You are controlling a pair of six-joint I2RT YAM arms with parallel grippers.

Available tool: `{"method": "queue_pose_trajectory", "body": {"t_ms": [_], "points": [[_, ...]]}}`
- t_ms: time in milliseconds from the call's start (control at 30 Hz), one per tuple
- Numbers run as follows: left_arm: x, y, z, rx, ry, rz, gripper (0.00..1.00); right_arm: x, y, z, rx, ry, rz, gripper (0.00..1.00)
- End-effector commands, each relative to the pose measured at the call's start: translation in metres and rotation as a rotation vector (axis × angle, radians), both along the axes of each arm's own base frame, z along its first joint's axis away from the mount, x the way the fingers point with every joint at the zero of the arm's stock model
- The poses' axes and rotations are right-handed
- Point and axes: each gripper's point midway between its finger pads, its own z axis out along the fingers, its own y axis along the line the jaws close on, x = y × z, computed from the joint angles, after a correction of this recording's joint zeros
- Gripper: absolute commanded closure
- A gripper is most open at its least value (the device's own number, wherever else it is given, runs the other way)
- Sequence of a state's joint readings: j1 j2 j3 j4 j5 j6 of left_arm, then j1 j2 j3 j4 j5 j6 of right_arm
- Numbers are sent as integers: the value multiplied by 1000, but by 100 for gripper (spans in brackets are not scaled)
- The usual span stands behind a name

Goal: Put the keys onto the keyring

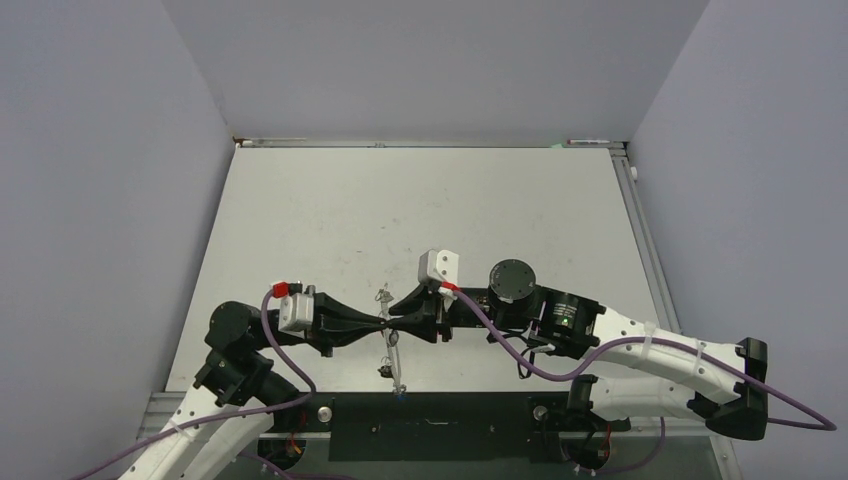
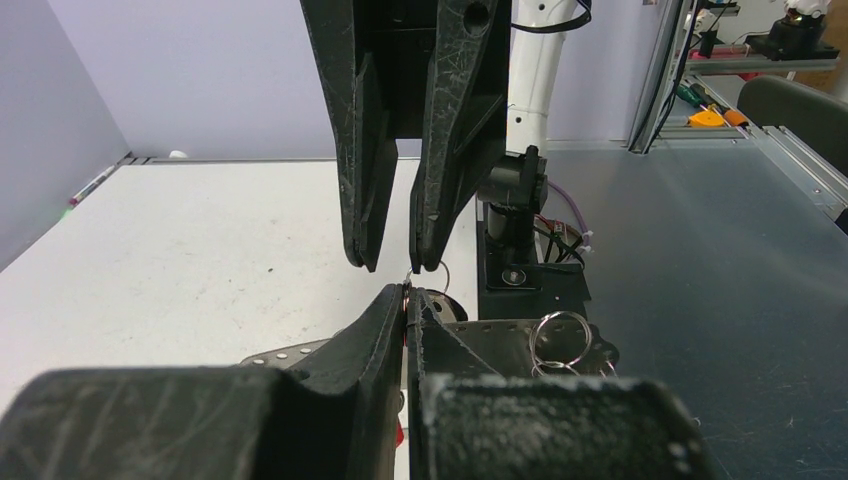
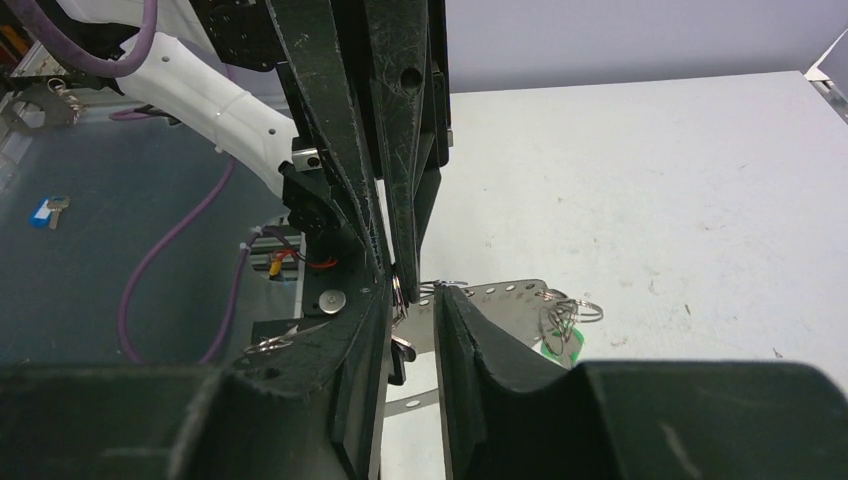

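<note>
My left gripper [image 1: 380, 322] is shut on the keyring [image 1: 392, 352], a grey perforated metal loop that hangs under the fingertips. In the left wrist view the left gripper [image 2: 407, 296] pinches a thin bit of the loop, and the band [image 2: 520, 330] spreads to both sides. Split rings [image 2: 560, 335] dangle from it. My right gripper [image 1: 396, 320] is open, tip to tip with the left one. In the right wrist view the right gripper [image 3: 412, 305] has a thin ring [image 3: 397, 296] against one finger. A key with a green tag [image 3: 562, 345] and a black key head [image 3: 400, 350] hang from the keyring [image 3: 500, 296].
The white table [image 1: 420, 210] stretches away behind the grippers, with grey walls on three sides. The arms' black base plate [image 1: 430, 412] lies right under the hanging keys. A small blue-tagged key [image 3: 45, 209] lies on the dark surface to the side.
</note>
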State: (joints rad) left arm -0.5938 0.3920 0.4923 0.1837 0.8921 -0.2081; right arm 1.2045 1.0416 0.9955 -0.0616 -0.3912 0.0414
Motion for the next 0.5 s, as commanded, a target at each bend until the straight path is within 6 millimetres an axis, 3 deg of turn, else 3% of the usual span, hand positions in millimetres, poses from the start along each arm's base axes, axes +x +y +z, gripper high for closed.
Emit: {"method": "queue_pose_trajectory", "body": {"t_ms": [0, 467], "points": [[0, 3, 18, -54, -57, 21, 100, -1, 3, 9, 37, 4, 12, 75], [0, 6, 21, -66, -71, 35, 100, -6, 1, -3, 12, 28, 36, 78]]}}
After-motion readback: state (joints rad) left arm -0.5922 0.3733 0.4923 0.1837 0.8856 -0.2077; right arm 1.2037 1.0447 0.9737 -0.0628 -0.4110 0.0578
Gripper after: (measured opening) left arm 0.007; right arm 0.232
